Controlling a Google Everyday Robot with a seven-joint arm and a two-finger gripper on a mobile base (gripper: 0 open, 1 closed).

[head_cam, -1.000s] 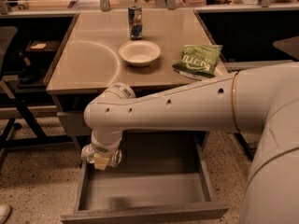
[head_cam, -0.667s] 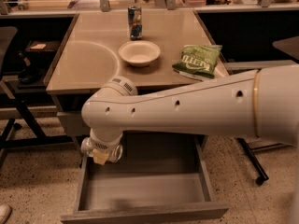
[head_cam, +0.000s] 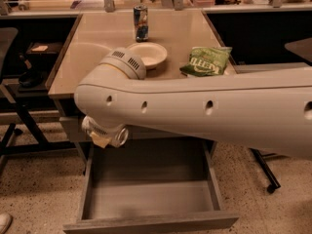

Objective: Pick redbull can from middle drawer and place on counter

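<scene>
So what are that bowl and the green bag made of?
The bowl looks ceramic or plastic: cream, smooth, softly shiny. The bag seems thin plastic film: crinkled, glossy green. The pincer hangs over the open drawer, near its back edge.

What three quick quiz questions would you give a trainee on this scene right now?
1. True or false: a can lies on the drawer's visible floor.
2. What sits right of the bowl on the counter? A) green bag B) mug C) plate
3. Fill in: the gripper hangs over the drawer's back ___ corner.
Key: 1 false; 2 A; 3 left.
</scene>
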